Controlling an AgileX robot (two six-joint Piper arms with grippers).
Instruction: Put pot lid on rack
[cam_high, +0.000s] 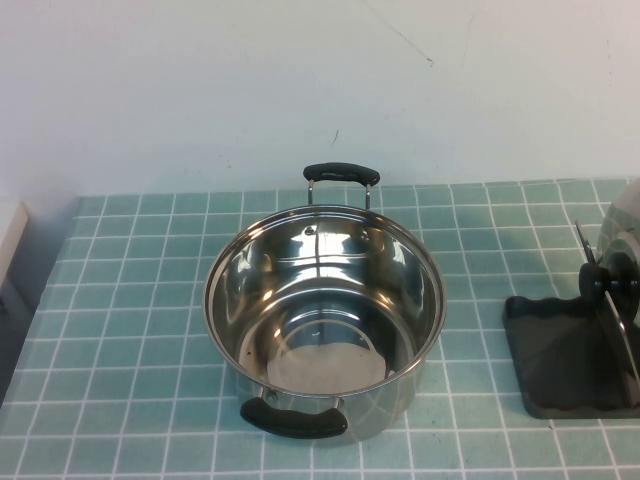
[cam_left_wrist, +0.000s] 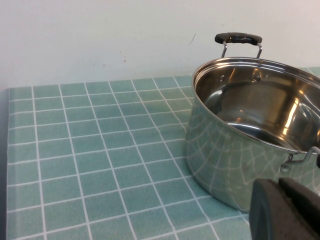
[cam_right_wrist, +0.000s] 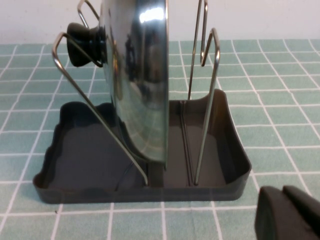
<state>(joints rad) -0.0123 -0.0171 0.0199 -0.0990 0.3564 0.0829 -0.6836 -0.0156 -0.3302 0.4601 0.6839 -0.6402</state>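
The pot lid (cam_high: 620, 240) stands on edge in the rack (cam_high: 560, 350) at the far right of the table, between the wire dividers, its black knob (cam_high: 612, 283) sideways. In the right wrist view the shiny lid (cam_right_wrist: 140, 80) leans on a wire, inside the dark tray (cam_right_wrist: 90, 160). My right gripper (cam_right_wrist: 286, 212) is shut and empty, just outside the rack's near corner. My left gripper (cam_left_wrist: 282, 210) is shut and empty, high beside the steel pot (cam_left_wrist: 250, 130). Neither gripper shows in the high view.
The open two-handled steel pot (cam_high: 325, 300) stands in the middle of the teal tiled table, empty, one black handle (cam_high: 342, 173) towards the wall. A white wall runs behind. A pale object (cam_high: 10, 235) sits at the left edge.
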